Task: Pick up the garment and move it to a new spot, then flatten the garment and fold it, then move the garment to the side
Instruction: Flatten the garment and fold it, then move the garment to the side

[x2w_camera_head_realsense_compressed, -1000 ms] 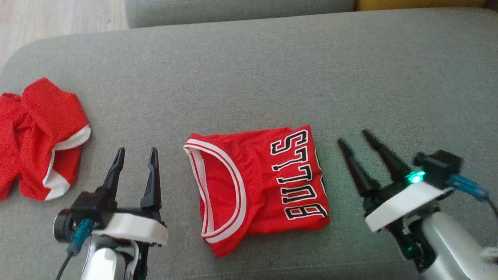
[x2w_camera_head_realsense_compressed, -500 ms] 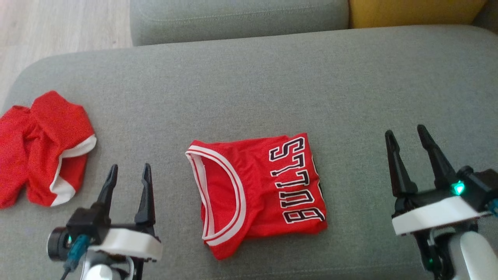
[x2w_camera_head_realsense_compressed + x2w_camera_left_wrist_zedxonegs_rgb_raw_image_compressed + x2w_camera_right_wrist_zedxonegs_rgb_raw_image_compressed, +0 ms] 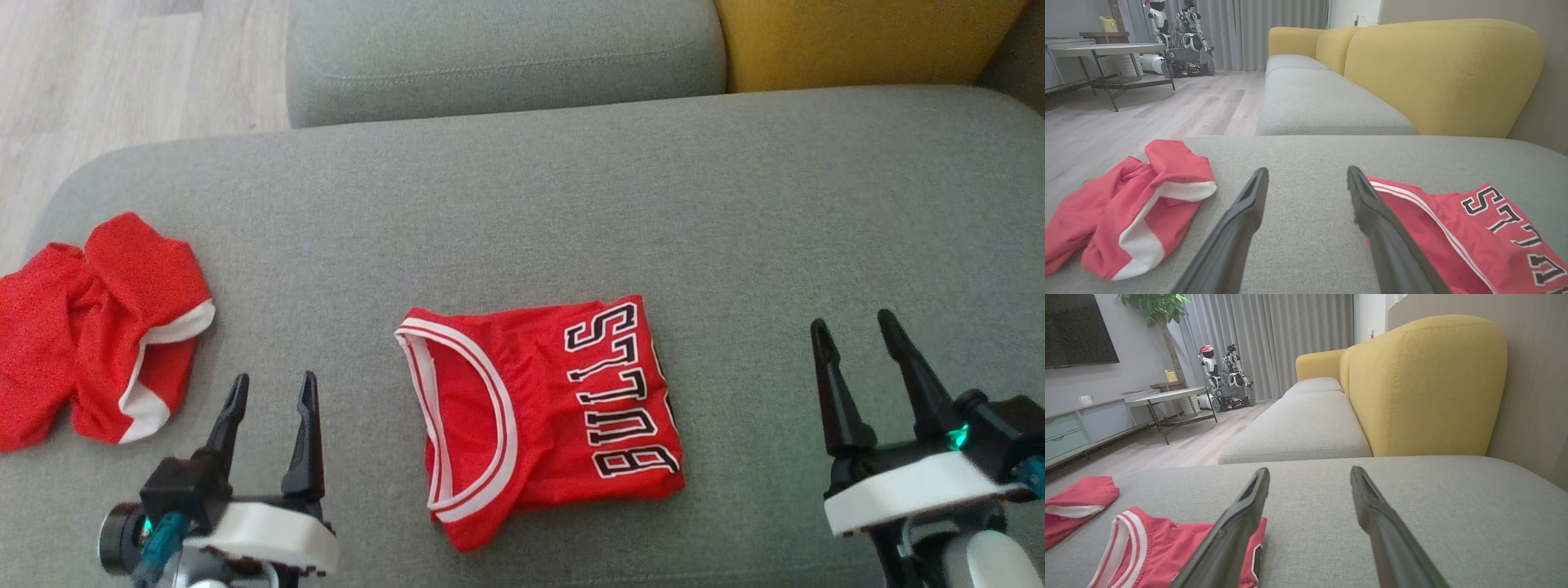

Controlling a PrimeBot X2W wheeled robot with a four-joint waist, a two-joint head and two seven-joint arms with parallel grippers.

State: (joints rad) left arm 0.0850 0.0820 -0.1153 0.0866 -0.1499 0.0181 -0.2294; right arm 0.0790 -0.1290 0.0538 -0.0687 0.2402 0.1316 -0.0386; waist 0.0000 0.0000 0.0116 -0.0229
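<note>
Nearby, a crumpled red-and-white cloth (image 3: 98,327) lies left of the left claw (image 3: 273,380); the folded red mesh jersey (image 3: 539,408) (black lettering) rests on the grey fabric sofa seat (image 3: 571,204) between it and the right claw (image 3: 852,322), both spread wide, empty.

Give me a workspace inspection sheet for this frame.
Surface: grey sofa cushion, level.
Job's things: red Bulls jersey, folded, lying flat at centre, nothing touching it.
Clutter: crumpled red garment with white trim, at the cushion's left end.
Pincers: left pincer open, empty, left of the jersey; right pincer open, empty, well to its right.
Cables: teal connector at the left wrist; no snag seen.
Surroundings: yellow backrest, wood floor, table, parked robots.
</note>
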